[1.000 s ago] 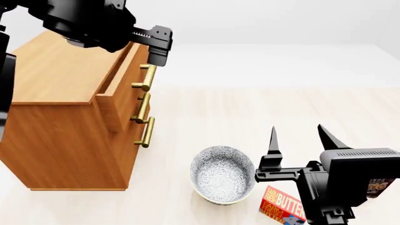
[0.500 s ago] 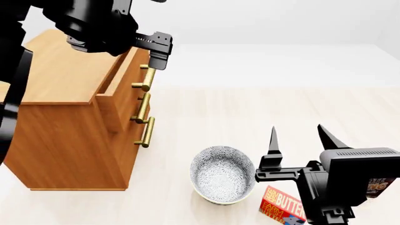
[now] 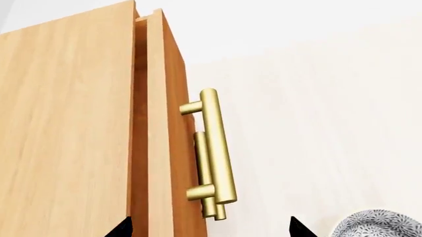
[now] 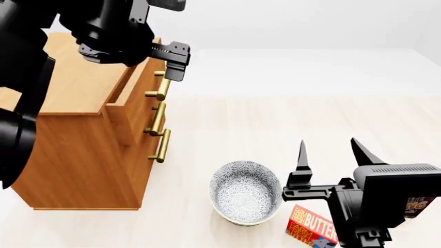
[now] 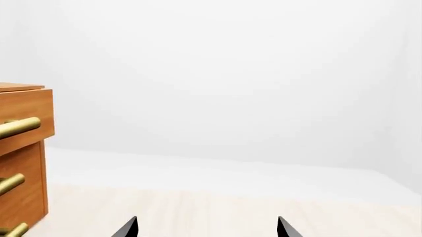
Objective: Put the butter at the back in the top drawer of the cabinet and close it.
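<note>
The cabinet stands at the left, its top drawer pulled out a little, showing a narrow gap behind the drawer front. My left gripper hovers open just above the top brass handle, with the drawer front and handle between its fingertips and touching neither. The butter lies at the near right beside the bowl, partly hidden by my right arm. My right gripper is open above it, fingers pointing away and empty; the right wrist view shows only its tips.
A patterned bowl sits just left of the butter and shows in the left wrist view too. A brown box peeks out behind my right arm. The two lower drawer handles stick out from the cabinet front.
My left gripper has dropped slightly towards the top drawer handle. The right arm, butter and bowl have not moved.
</note>
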Tool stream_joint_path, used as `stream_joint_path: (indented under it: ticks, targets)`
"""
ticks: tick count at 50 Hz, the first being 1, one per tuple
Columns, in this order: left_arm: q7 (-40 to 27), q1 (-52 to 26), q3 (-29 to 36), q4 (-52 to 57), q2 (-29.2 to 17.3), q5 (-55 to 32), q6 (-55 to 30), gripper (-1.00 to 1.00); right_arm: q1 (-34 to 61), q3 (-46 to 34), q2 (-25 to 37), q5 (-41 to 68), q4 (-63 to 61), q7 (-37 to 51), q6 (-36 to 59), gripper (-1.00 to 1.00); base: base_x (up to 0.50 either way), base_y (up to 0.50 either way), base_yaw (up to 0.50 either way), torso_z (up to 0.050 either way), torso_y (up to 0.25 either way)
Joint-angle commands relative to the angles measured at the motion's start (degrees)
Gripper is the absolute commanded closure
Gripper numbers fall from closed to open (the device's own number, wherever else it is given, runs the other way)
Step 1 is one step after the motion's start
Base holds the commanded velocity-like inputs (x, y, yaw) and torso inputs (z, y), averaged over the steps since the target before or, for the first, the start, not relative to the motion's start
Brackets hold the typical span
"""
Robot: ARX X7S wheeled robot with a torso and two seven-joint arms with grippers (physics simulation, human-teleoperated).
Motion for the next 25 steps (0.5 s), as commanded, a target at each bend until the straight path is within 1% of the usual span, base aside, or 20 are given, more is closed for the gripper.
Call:
stream_joint_path:
  ticks: [1, 13, 25]
  targets:
    - [3.47, 0.06, 2.48, -2.98, 1.44, 2.17, 1.35, -1.00, -0.21, 0.16, 0.18, 0.26, 0.25, 0.06, -0.46, -1.00, 0.00, 0.00, 0.00, 0.000, 0.000]
    - [6.26, 0.43, 4.34, -5.56, 2.67, 3.69, 1.92, -1.00, 0.01, 0.23, 0.34, 0.63, 0.33, 0.28, -0.38, -1.00, 0.00, 0.00, 0.00, 0.000, 0.000]
    - [11.57, 0.72, 7.37, -9.61, 5.03, 6.50, 3.41, -1.00, 0.11, 0.30, 0.53, 1.01, 0.35, 0.45, -0.39, -1.00, 0.00, 0.00, 0.00, 0.000, 0.000]
